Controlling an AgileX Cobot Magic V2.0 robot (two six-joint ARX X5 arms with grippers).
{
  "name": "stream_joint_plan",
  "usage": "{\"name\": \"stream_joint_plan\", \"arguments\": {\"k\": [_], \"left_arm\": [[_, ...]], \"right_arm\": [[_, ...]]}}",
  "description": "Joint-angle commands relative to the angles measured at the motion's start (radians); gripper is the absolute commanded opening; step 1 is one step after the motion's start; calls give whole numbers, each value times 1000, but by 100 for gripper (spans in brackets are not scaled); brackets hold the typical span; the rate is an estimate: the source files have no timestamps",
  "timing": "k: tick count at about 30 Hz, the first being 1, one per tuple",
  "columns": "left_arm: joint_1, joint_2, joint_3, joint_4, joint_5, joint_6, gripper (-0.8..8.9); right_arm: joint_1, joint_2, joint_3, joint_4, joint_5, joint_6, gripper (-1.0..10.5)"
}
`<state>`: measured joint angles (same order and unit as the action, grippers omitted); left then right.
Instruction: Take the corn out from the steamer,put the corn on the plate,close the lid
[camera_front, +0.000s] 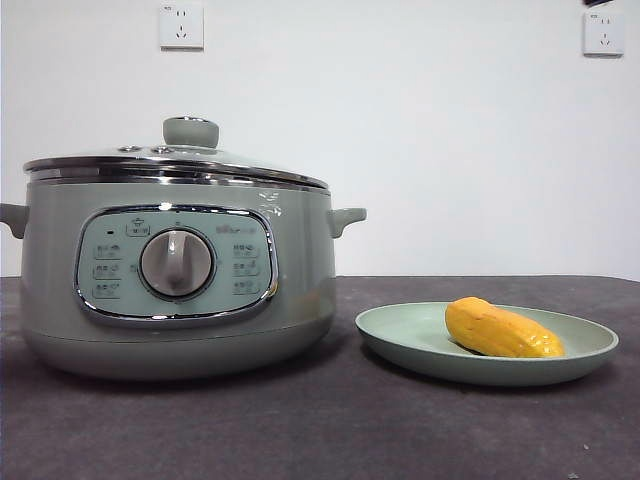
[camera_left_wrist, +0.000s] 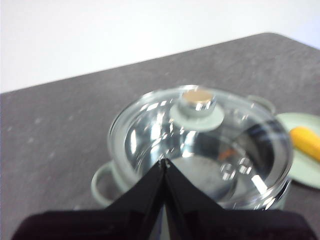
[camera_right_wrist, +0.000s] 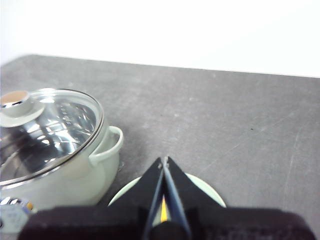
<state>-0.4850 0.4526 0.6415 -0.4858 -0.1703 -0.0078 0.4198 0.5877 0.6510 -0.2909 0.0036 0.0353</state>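
The sage-green steamer (camera_front: 180, 270) stands at the left of the table with the glass lid (camera_front: 180, 160) closed on it. The yellow-orange corn (camera_front: 502, 330) lies on the pale-green plate (camera_front: 400, 330) at the right. My left gripper (camera_left_wrist: 164, 162) is shut and empty, held above the lid (camera_left_wrist: 200, 135); the corn (camera_left_wrist: 307, 141) and plate (camera_left_wrist: 300, 165) show at that view's edge. My right gripper (camera_right_wrist: 164, 160) is shut and empty above the plate (camera_right_wrist: 205, 192), beside the steamer (camera_right_wrist: 75, 170). A sliver of corn (camera_right_wrist: 163, 215) shows between its jaws. Neither gripper shows in the front view.
The table (camera_front: 320, 430) is dark grey with a white wall behind. Two wall sockets (camera_front: 181, 27) sit high on the wall. The steamer's side handle (camera_front: 345, 217) sticks out toward the plate.
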Motion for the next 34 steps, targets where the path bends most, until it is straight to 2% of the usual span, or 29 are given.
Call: {"name": "stream_joint_plan", "arguments": {"k": [1,6,17,21,23,28,34], "left_arm": [[0,1,-13,-27,-35,-16,-6],[0,26,-13,-77,-32,-18,-2],[-1,54,-14,-80,-36,-18,-2],[22,-50,-14,-119,-35,-13,-2],[51,-131,-14,-119,-34,11,-2],[159,-298,-16,-68,-32,13,-2],[309,-377,-121,24,-30,62,-2]], "right_arm": [[3,-39,-18,13,4,35,3],[0,-57,-18,11,59,34,2],[0,-51,-18,-9,55,34,2],[0,-51,-18,-12,55,34,2],[0,-51,-18,-14,56,34,2],[0,-51,-18,-33,55,34,2],[0,-51,-18,-73,56,34,2]]}}
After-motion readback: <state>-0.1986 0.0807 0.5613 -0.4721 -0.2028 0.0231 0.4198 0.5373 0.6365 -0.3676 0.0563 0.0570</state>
